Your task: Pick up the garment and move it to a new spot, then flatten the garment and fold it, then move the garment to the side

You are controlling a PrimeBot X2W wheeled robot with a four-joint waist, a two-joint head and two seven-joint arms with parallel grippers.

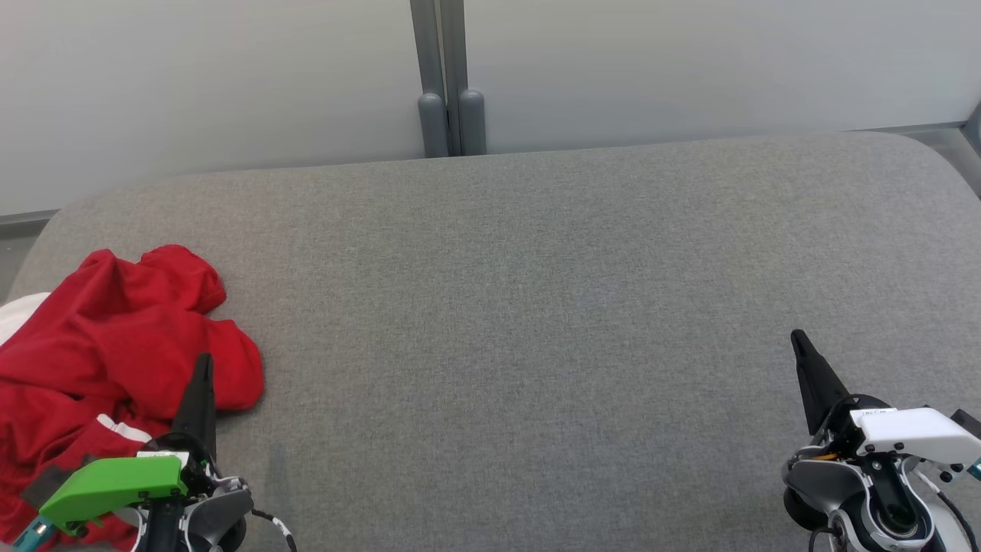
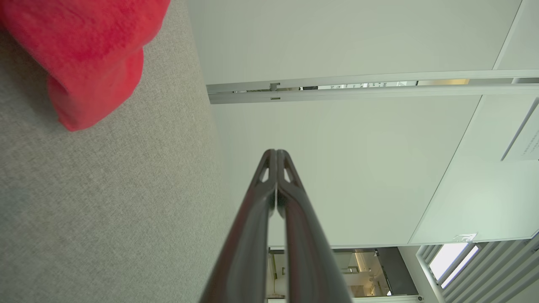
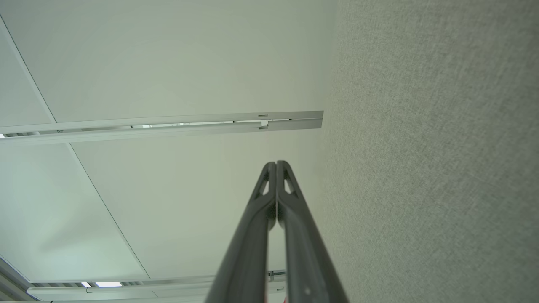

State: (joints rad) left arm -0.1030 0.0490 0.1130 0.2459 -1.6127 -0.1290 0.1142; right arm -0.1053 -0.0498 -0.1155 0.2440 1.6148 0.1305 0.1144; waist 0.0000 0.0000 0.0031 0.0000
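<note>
The garment (image 1: 115, 337) is red with white trim and lies crumpled at the left end of the grey upholstered surface (image 1: 536, 307). My left gripper (image 1: 204, 364) hovers at the garment's right edge, fingers pressed together and holding nothing. In the left wrist view the shut left gripper (image 2: 276, 152) points toward the wall, with a fold of the garment (image 2: 88, 54) at the upper left. My right gripper (image 1: 798, 337) is at the lower right, shut and empty, far from the garment. The right wrist view has the shut right gripper (image 3: 276, 163) beside the grey surface (image 3: 421, 168).
A pale partition wall (image 1: 230, 77) with a grey post (image 1: 448, 92) stands behind the surface. The surface's rounded back edge runs across the head view. Grey fabric stretches between the two grippers.
</note>
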